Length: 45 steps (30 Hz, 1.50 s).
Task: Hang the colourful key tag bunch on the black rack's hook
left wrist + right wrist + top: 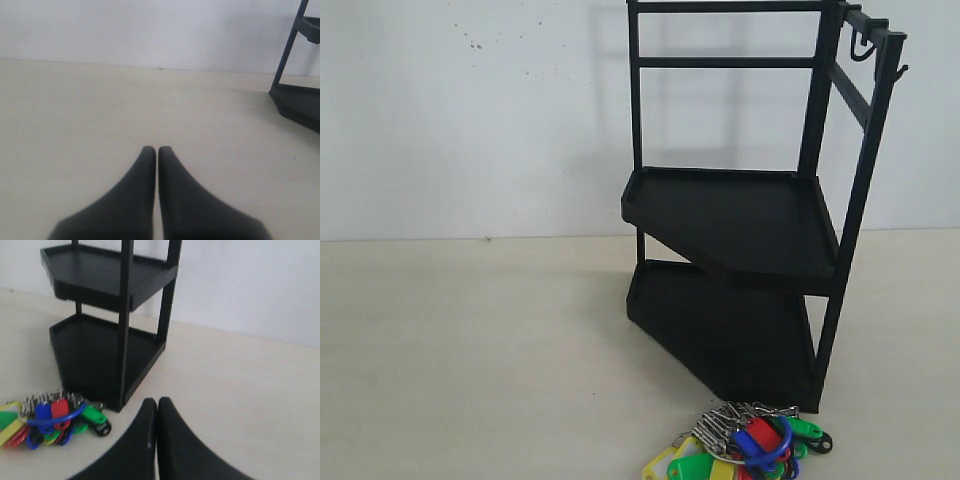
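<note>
The colourful key tag bunch (745,448) lies on the table just in front of the black rack (740,215), at the exterior view's lower edge. Small hooks (865,45) hang from the rack's top rail at the upper right. In the right wrist view the key tag bunch (50,422) rests beside the rack's (107,340) near post, a short way from my right gripper (157,402), which is shut and empty. My left gripper (157,150) is shut on nothing over bare table, with the rack's base (300,97) off to one side. Neither gripper shows in the exterior view.
A white wall (470,110) stands behind the beige table (470,340). The rack has two angled trays, upper (730,210) and lower (720,330).
</note>
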### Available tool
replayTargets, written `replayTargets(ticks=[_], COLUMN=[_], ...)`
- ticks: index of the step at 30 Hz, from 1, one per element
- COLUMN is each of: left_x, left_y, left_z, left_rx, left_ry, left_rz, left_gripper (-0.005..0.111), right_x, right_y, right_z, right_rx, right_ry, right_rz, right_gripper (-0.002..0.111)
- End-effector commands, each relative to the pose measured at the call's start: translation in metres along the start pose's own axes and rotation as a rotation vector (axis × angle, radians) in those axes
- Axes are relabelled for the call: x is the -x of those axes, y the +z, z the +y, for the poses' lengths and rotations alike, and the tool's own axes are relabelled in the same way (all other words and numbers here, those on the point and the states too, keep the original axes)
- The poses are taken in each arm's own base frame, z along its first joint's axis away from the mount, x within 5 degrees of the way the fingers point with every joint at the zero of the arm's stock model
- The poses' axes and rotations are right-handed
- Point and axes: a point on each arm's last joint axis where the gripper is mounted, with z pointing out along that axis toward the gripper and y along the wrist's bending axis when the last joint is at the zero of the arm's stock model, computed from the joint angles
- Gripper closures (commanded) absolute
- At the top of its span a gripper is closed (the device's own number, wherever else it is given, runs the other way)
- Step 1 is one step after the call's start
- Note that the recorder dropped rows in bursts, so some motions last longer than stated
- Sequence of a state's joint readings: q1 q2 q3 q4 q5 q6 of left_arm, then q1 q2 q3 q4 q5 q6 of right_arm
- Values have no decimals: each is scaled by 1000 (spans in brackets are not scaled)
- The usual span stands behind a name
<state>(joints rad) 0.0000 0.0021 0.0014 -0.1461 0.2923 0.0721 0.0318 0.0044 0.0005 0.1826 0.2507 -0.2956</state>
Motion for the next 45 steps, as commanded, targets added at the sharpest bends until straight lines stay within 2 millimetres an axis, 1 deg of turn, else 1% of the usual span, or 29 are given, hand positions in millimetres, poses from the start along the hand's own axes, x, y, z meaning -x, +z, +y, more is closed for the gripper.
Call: replayTargets(ticks=[1, 3, 5, 10, 12, 14, 15, 16, 18, 19, 20, 21, 22, 24, 26, 27, 28, 29, 31, 32, 35, 37, 40, 42, 45], left_x=[1, 1, 1, 1, 1, 1, 1, 1, 1, 1, 1, 1, 1, 1, 1, 1, 1, 1, 1, 1, 1, 1, 1, 1, 1], left_y=[0, 0, 0, 0, 0, 0, 0, 0, 0, 0, 0, 0, 0, 0, 0, 0, 0, 0, 0, 0, 0, 0, 0, 0, 0], left_z=[0, 0, 0, 0, 0, 0, 0, 0, 0, 0, 0, 0, 0, 0, 0, 0, 0, 0, 0, 0, 0, 0, 0, 0, 0], left_rx=[1, 1, 1, 1, 1, 1, 1, 1, 1, 1, 1, 1, 1, 1, 1, 1, 1, 1, 1, 1, 1, 1, 1, 1, 1], left_ry=[8, 8, 8, 8, 8, 8, 8, 8, 8, 8, 8, 8, 8, 8, 8, 8, 8, 8, 8, 8, 8, 8, 8, 8, 8], left_rz=[-11, -11, -11, -11, -11, -11, -11, -11, -11, -11, -11, -11, -11, -11, -11, -11, -11, -11, -11, -11, -11, -11, -11, -11, -11], left_gripper=[102, 102, 102, 102, 102, 102, 102, 102, 102, 102, 102, 102, 102, 102, 102, 102, 102, 102, 102, 102, 102, 102, 102, 102, 102], right_x=[26, 38, 46, 62, 69, 76, 77, 81, 98, 111, 121, 128, 141, 157, 169, 171, 171, 169, 162, 157, 141, 133, 126, 125, 125], right_y=[-4, -10, -14, -27, -35, -46, -48, -50, -58, -62, -64, -62, -64, -61, -52, -48, -40, -35, -21, -15, 4, 13, 23, 28, 41], right_z=[-8, -11, -14, -18, -20, -22, -21, -19, -15, -12, -12, -12, -14, -18, -23, -25, -27, -27, -26, -24, -19, -14, -4, 4, 13], right_rx=[-96, -142, -176, -245, -270, -235, -197, -175, -144, -93, -55, -32, -18, -20, -21, -31, -52, -62, -79, -79, -54, -17, 71, 147, 269], right_ry=[-58, -53, -52, -51, -25, 98, 142, 127, 50, 53, 82, 112, 140, 220, 366, 424, 489, 521, 551, 544, 441, 455, 502, 535, 530], right_rz=[-284, -431, -535, -748, -869, -1019, -1060, -1081, -1098, -1070, -1028, -929, -844, -697, -527, -447, -319, -233, -29, 52, 287, 420, 550, 604, 633], right_gripper=[108, 108, 108, 108, 108, 108, 108, 108, 108, 108, 108, 108, 108, 108, 108, 108, 108, 108, 108, 108, 108, 108, 108, 108, 108])
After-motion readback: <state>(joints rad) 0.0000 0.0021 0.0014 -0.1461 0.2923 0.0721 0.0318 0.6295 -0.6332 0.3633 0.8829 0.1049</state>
